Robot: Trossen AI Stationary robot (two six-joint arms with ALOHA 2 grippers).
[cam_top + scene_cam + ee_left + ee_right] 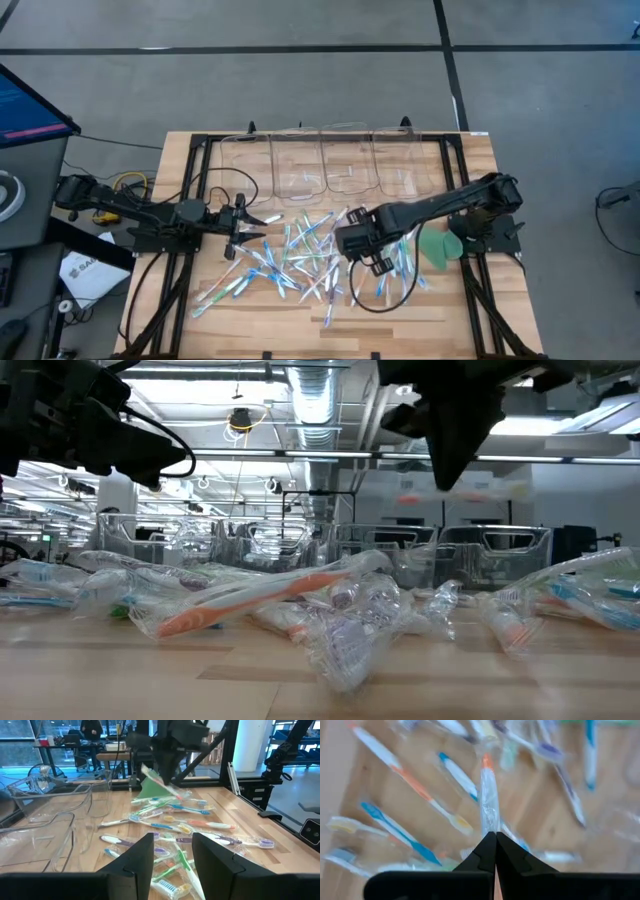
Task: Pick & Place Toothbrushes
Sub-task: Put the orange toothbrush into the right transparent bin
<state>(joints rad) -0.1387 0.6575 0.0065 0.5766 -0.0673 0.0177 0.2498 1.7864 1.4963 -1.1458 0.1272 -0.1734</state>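
Right gripper pinches a wrapped orange-tipped toothbrush above the toothbrushes — left gripper at nine o'clock, fingers parted, empty

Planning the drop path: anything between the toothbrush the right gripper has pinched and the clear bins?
Nothing visible. The right gripper, shut on a wrapped orange-tipped toothbrush, hangs above the pile of wrapped plastic toothbrushes. The clear plastic bins lie beyond the pile. The left gripper waits open at the pile's left edge.
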